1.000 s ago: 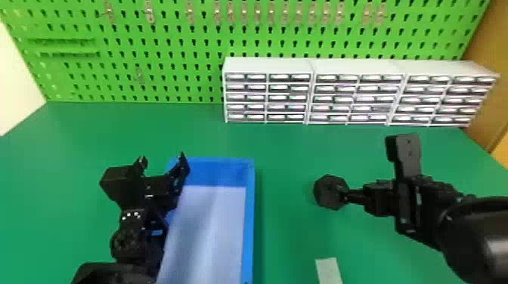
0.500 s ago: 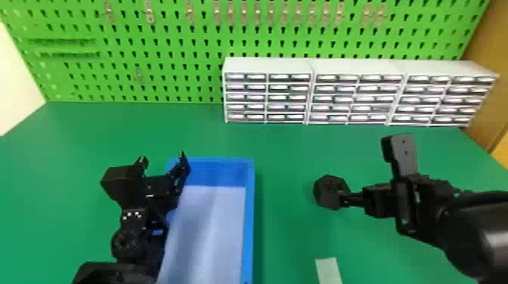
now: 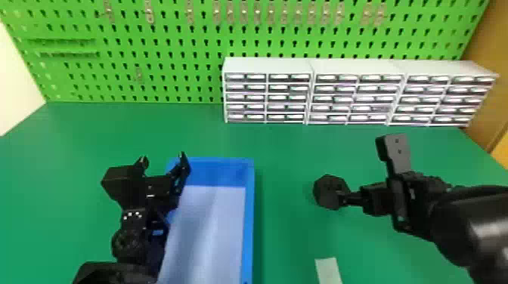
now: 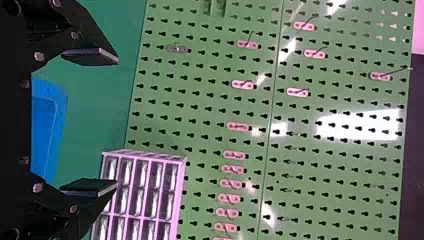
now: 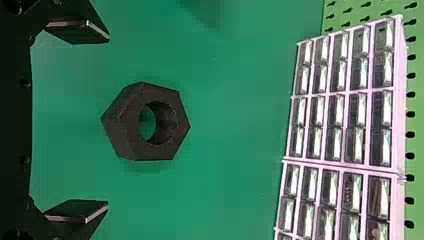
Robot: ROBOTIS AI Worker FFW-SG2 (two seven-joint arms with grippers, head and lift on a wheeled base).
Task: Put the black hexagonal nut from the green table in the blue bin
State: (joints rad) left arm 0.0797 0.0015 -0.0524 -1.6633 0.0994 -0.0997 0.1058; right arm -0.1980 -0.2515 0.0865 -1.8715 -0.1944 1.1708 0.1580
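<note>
Nut [image 5: 120,131] on green table [image 3: 279,147], facing right pincer's [image 3: 345,198] gap, fingers wide apart, grip empty

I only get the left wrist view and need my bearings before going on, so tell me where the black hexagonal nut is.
Observer: The black hexagonal nut is on the green table, to the right of the blue bin.
Operator: Report whether the right gripper has it.
Observer: It doesn't: the right gripper is open, with green tabletop showing between the nut and each finger.
</note>
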